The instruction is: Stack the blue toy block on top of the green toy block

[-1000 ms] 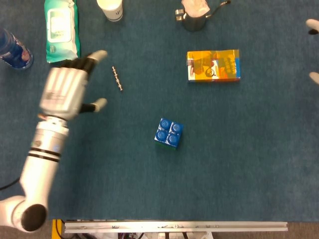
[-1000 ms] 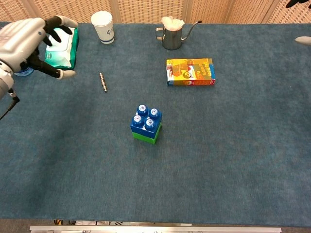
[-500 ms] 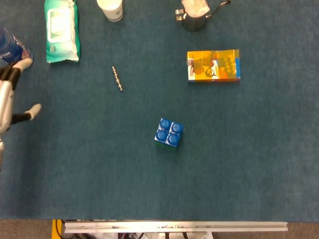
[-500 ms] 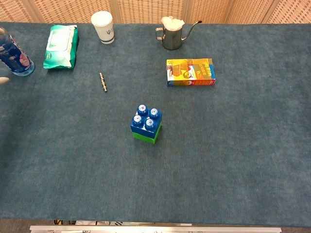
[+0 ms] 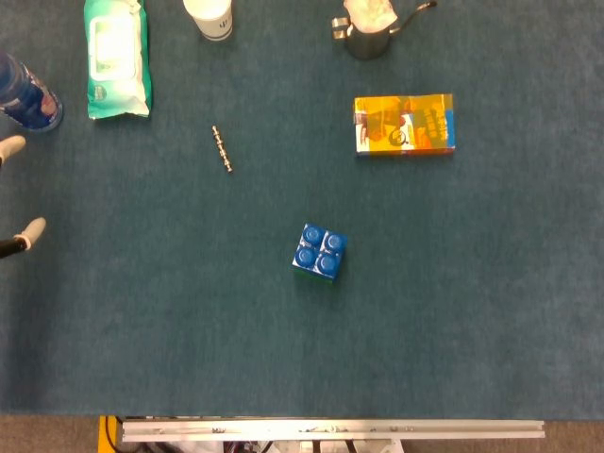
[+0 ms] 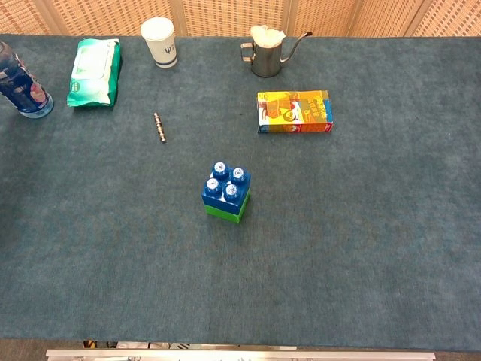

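The blue block (image 6: 226,186) is sitting on top of the green block (image 6: 225,210), studs up, near the middle of the worktop (image 6: 361,248). In the head view the blue block (image 5: 319,251) is covering nearly all of the green one, leaving only a thin edge showing.

The left hand (image 5: 13,193) is showing only as 2 pale fingertips (image 5: 32,230) poking in at the left edge of the head view, spread apart and touching nothing; the chest view is not catching it. The right hand is appearing in neither view.

A small metal rod (image 6: 158,126) is lying well apart from the stack, up and to the left. A green wipes pack (image 6: 95,73) is lying further back, with a bottle (image 6: 21,92) to its left and a paper cup (image 6: 160,42) to its right. A metal pitcher (image 6: 266,54) is standing at the back, and an orange box (image 6: 294,111) is lying just in front of it.
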{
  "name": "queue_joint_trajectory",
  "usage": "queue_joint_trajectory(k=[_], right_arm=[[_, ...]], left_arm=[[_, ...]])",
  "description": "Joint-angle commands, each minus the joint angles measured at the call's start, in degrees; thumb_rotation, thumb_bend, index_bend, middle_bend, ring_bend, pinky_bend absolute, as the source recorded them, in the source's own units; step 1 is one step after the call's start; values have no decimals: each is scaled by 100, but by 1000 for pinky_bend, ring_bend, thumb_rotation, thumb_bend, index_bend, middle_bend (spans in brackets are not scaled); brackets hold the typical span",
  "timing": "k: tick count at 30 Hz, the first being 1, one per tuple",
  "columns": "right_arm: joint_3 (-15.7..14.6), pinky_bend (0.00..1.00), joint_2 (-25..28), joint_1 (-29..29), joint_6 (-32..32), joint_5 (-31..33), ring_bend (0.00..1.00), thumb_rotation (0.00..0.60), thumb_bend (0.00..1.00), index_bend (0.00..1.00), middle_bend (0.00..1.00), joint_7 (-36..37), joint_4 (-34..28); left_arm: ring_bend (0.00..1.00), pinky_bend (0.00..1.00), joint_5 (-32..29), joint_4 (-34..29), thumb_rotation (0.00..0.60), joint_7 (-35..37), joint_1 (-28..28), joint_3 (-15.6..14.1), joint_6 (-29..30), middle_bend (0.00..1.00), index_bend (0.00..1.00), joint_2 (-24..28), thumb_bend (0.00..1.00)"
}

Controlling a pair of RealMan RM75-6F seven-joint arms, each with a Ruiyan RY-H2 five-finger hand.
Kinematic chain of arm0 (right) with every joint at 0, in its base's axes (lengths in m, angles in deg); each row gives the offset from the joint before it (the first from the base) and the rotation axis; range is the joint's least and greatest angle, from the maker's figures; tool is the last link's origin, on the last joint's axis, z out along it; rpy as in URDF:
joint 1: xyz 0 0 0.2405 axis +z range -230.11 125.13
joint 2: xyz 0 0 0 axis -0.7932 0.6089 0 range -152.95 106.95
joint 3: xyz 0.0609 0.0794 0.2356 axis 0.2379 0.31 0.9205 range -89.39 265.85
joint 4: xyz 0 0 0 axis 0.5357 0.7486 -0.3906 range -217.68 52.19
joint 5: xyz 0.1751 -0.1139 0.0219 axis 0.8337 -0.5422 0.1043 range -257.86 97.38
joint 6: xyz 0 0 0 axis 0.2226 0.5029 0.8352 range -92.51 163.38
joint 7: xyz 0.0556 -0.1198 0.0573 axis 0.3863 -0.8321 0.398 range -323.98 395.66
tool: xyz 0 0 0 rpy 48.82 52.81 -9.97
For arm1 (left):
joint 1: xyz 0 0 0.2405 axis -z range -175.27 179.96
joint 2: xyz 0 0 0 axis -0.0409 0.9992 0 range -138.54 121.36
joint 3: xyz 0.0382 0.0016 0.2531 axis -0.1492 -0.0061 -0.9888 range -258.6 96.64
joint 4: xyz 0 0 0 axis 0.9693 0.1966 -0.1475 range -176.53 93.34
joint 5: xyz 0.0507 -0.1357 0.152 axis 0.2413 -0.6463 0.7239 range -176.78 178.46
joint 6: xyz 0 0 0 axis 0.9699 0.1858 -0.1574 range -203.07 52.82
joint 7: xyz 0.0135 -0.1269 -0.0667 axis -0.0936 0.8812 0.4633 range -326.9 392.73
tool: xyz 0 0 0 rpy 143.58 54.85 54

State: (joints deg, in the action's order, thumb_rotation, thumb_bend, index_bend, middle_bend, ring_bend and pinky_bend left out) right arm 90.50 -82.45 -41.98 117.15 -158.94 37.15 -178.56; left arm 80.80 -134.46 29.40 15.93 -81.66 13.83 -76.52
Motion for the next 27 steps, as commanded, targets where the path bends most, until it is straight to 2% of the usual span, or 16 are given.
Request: queue_joint_trajectory(k=[1,11,27], right_arm=[[-25,199,-1,-59,58,-99,158,600,254,100,237,-4,-4],[-109,199,-58,45,-131,-694,158,600,254,100,237,288,221],[-73,199,-110,26,-121,-888,158,600,252,100,237,180,106]], left_arm=[[287,281,11,-12,600,-65,-73,-16,-10,267,212,19,137],[287,273,-51,-230,600,-244,-468,3,153,266,215,108,136],[287,264,178,-265,600,-110,-683,128,151,271,229,150,136]])
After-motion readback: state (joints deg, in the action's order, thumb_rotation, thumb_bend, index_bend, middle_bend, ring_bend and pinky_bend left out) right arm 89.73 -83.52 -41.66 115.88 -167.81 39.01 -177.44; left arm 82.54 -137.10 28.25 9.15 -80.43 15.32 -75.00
